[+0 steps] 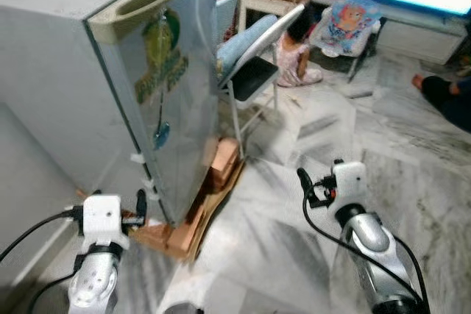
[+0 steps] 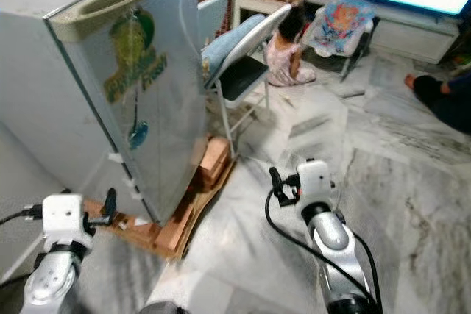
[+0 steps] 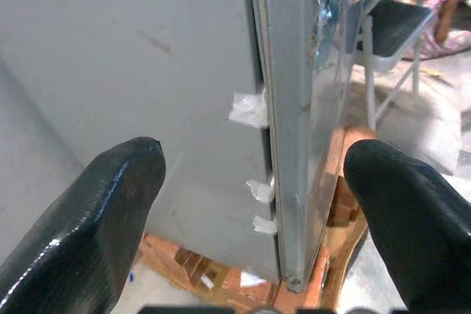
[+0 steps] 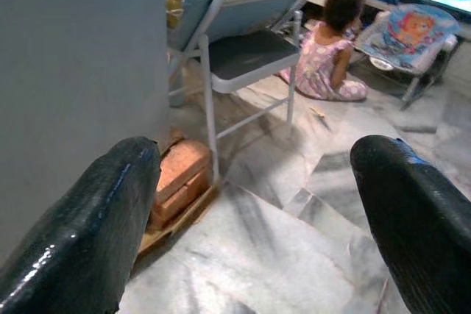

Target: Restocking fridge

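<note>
While the fridge (image 1: 158, 93) door is shut, its edge should be hooked gently by the left gripper (image 3: 254, 204), whose fingers are wide; the right gripper (image 4: 257, 211) is wide too.

A grey folding chair (image 1: 254, 71) is seen on the marble floor (image 1: 309, 182), a blue cushion (image 1: 239, 38) leaned against its back. Just beside the chair's legs, stacked bricks (image 1: 221, 167) are set on flattened cardboard (image 1: 210, 215). Beyond the chair, a small person (image 1: 294, 53) is seated, with a patterned baby bouncer (image 1: 346, 23) near.
</note>
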Controlling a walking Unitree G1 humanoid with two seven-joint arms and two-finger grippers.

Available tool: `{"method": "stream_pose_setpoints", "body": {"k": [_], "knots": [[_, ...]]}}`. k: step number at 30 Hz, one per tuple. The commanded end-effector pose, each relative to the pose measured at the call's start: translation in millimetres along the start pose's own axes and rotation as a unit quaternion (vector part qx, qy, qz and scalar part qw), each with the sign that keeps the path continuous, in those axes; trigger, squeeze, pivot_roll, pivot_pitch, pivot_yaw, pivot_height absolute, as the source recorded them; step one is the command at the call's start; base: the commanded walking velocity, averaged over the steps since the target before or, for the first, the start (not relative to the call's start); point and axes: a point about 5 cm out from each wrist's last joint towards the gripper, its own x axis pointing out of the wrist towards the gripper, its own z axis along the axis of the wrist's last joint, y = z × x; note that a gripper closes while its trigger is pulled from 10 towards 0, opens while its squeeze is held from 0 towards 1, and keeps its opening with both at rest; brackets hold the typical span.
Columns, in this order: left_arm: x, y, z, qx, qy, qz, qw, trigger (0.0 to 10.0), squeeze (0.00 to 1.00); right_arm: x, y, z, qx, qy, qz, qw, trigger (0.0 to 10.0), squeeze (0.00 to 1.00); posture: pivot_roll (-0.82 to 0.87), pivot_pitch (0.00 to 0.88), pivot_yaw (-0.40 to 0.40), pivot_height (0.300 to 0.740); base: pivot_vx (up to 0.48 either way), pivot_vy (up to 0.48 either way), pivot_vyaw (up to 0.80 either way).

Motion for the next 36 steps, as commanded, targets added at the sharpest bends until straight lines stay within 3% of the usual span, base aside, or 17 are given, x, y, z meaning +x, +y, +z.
{"method": "stream_pose_setpoints", "body": {"k": [1,6,15,20,31,36], "knots": [[-0.9,3.4,-2,0.009,0.006,-0.003,1.0,10.0,0.0,-0.1,1.1,2,0.003,-0.006,0.0,1.0,10.0,0.0,-0.01,0.076,-0.009,0.74,0.0,0.48,-0.66],[-1.9,1.3,-3,0.013,0.006,-0.009,1.0,10.0,0.0,0.7,3.6,2,0.006,-0.006,0.0,1.0,10.0,0.0,-0.01,0.074,-0.005,0.74,0.0,0.474,-0.35],[1.5,-12.8,1,-0.01,0.0,-0.041,0.999,10.0,0.0,3.9,2.2,4,0.003,-0.006,-0.001,1.0,10.0,0.0,-0.01,0.077,-0.018,0.74,0.0,0.0,0.0],[5.6,-24.3,3,-0.024,-0.003,-0.068,0.997,10.0,0.0,5.1,2.9,4,0.0,-0.003,0.003,1.0,10.0,0.0,-0.01,0.077,-0.033,0.74,0.0,0.0,-0.73],[15.7,-27.0,8,-0.021,-0.018,-0.064,0.998,10.0,0.0,4.2,5.9,1,-0.004,0.002,0.009,1.0,10.0,0.0,-0.01,0.082,-0.032,0.74,0.0,0.0,-0.8],[21.7,-11.8,8,-0.014,-0.016,-0.014,1.0,10.0,0.0,3.9,6.2,1,-0.002,0.0,0.009,1.0,10.0,0.0,-0.02,0.083,-0.025,0.74,0.0,0.0,-0.16]]}}
